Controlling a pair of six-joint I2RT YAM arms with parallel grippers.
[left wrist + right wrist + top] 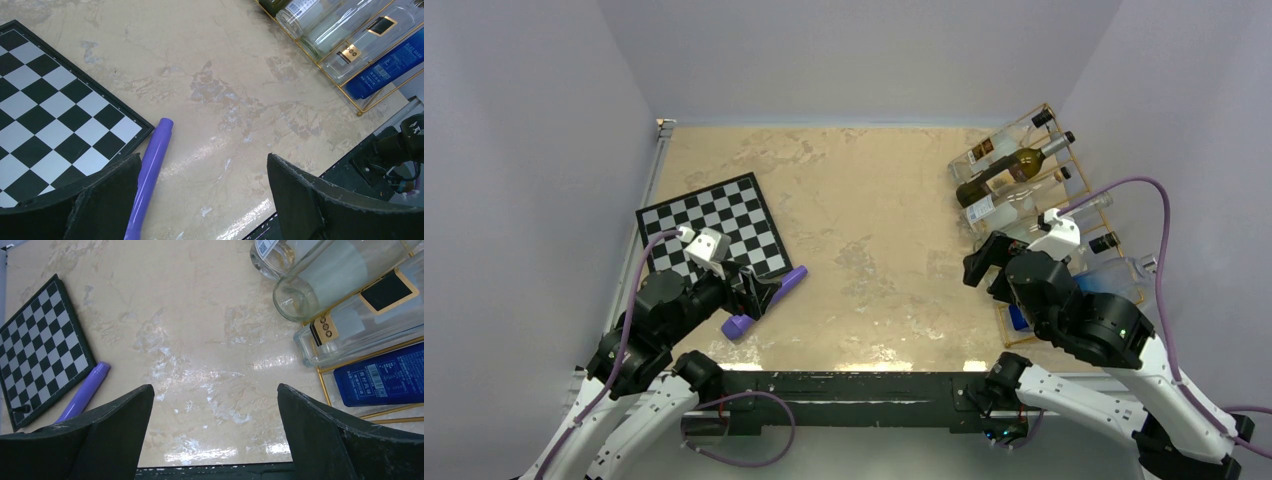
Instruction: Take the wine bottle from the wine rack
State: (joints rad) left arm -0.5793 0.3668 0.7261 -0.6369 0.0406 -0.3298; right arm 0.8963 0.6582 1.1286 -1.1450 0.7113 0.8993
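The gold wire wine rack (1075, 160) stands at the right edge of the table and holds several bottles lying on their sides. A dark olive wine bottle (1006, 172) with a pale label lies near the rack's far end, among clear bottles (1024, 200). My right gripper (982, 262) is open and empty, hovering just left of the rack's near end. In the right wrist view (215, 435) clear bottles (320, 280) and a blue bottle (385, 380) lie ahead to the right. My left gripper (769, 295) is open and empty over the table's left side.
A black-and-white chessboard (714, 225) lies at the left. A purple cylinder (764, 305) lies beside its near corner, under the left gripper, and shows in the left wrist view (150, 175). The rack's near foot (359, 113) stands close to the table's front edge.
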